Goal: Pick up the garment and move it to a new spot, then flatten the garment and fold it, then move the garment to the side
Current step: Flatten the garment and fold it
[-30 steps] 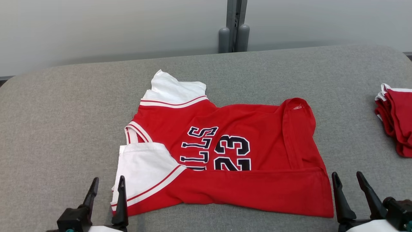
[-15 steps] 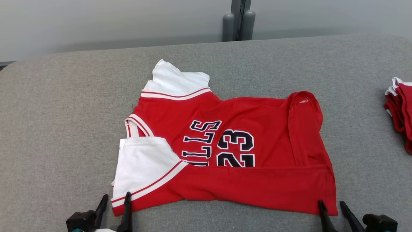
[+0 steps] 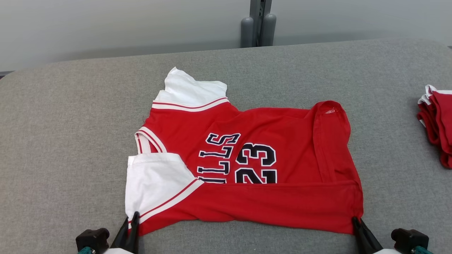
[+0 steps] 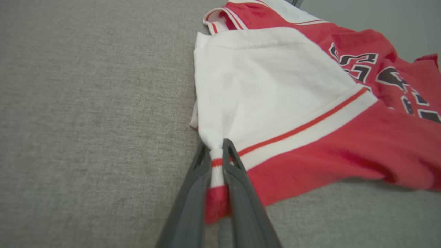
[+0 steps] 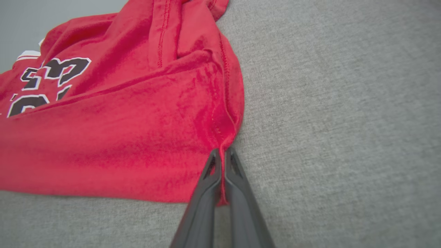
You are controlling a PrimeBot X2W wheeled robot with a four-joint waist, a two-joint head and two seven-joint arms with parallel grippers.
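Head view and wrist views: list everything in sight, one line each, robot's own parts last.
jersey: one, red with white sleeves and a dark 23, middle of the table, near edge folded over
garment pile: one, red with white trim, table's right edge
table: one, grey cloth-covered, under everything
post: one, grey, behind the table's far edge
left gripper: one, dark, shut on the jersey's near left corner
right gripper: one, dark, shut on the jersey's near right corner
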